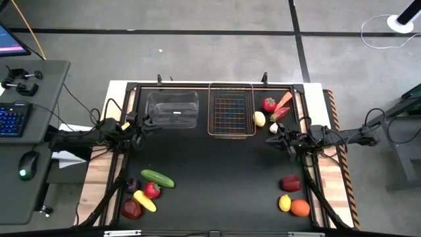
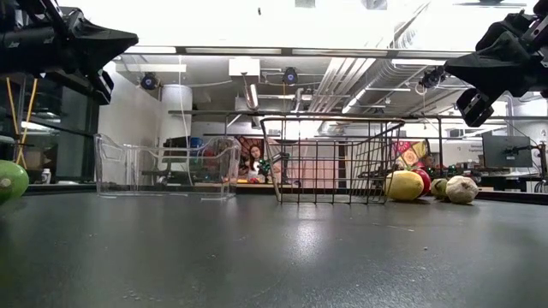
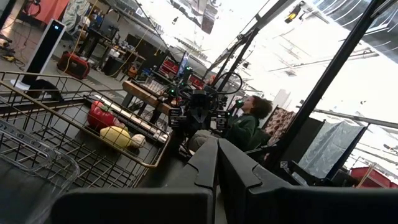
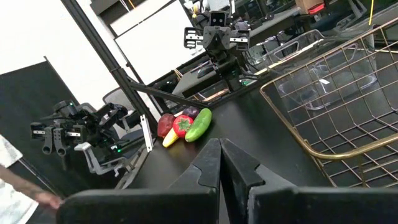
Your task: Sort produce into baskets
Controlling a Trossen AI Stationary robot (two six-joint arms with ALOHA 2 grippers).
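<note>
The clear plastic bin (image 1: 172,109) and the copper wire basket (image 1: 231,109) stand side by side at the table's far edge. A potato (image 1: 259,118), garlic (image 1: 273,128), a carrot (image 1: 283,100) and red pieces (image 1: 269,104) lie right of the wire basket. At the near left lie a cucumber (image 1: 157,178), an eggplant (image 1: 132,185), a banana (image 1: 145,201) and a red apple (image 1: 131,209). A red apple (image 1: 290,183), a lemon (image 1: 285,203) and an orange (image 1: 300,208) lie near right. My left gripper (image 3: 217,142) hovers shut beside the bin. My right gripper (image 4: 220,142) hovers shut near the garlic. Both hold nothing.
The middle of the black table top (image 1: 217,171) lies bare between the produce piles. A desk with keyboard and mouse (image 1: 20,131) stands left of the table. A seated person (image 3: 245,124) shows in the room beyond the table's right side.
</note>
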